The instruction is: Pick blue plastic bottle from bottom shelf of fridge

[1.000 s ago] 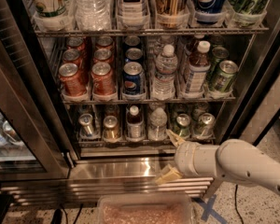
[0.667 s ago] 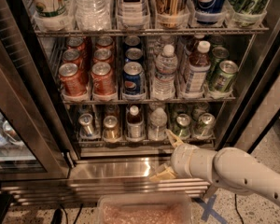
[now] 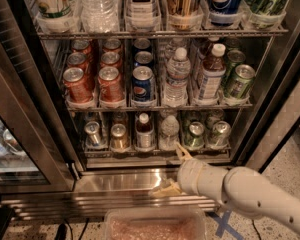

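Open fridge (image 3: 115,181). The small bottle (image 3: 144,132) stands untouched on the bottom shelf (image 3: 125,152), at eleven o'clock from the robot's hand (image 3: 171,171), which hovers outside, fingers spread. Reaching and grasping remain.

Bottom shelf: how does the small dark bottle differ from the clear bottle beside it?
The small dark bottle holds brown liquid under a white cap; the clear bottle is see-through. The dark bottle wears a pale label; the clear bottle shows none plainly. Both stand upright in neighbouring lanes. The claw, open, sits below the shelf, touching neither.
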{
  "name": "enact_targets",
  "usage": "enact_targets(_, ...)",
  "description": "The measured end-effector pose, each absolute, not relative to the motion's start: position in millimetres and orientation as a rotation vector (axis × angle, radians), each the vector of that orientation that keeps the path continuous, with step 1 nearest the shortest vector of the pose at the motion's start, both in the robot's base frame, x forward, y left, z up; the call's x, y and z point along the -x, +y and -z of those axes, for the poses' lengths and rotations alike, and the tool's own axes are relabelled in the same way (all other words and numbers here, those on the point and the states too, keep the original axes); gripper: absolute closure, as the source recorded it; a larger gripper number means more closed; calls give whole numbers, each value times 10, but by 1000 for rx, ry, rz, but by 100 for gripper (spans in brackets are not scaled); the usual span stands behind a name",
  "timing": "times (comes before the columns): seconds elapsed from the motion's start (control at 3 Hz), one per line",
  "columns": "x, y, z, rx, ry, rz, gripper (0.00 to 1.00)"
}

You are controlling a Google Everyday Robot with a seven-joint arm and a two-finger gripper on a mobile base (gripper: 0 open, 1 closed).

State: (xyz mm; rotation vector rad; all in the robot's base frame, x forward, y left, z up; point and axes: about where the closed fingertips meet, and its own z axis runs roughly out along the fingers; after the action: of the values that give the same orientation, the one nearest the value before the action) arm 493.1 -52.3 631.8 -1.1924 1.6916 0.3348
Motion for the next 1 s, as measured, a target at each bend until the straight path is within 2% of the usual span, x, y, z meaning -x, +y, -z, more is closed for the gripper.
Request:
enact_targets(0.33, -4853, -196, -6235, 1090, 1659, -351, 0)
enact_targets(1.0, -5083, 121, -6109, 891, 1663, -277, 0)
